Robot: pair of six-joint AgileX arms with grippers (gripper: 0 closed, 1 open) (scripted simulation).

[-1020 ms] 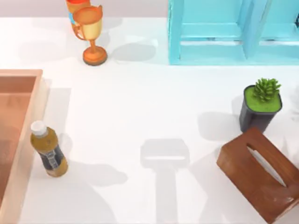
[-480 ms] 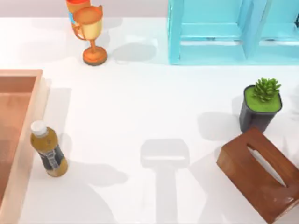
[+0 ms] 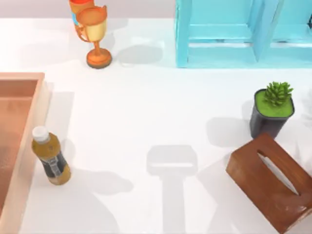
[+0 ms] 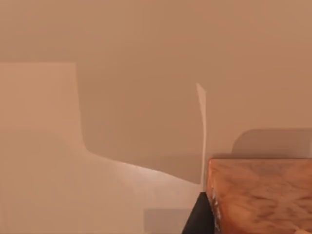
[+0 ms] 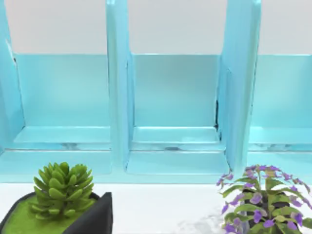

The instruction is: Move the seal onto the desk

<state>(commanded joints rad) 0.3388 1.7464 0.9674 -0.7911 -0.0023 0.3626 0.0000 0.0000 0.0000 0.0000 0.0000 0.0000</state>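
White desk [image 3: 146, 112] carries an amber bottle [image 3: 51, 156] beside a wooden tray [image 3: 19, 146].

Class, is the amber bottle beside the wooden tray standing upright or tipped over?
Upright: the bottle stands on its base on the desk, white cap uppermost.

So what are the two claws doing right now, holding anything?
Left gripper: cannot be told from these pictures.
Right gripper: cannot be told either.

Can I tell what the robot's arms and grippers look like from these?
Barely. The desk carries a grey shadow, perhaps an arm's: a broad rectangular block on a narrower straight stem. Colours, cables and markings cannot be told.
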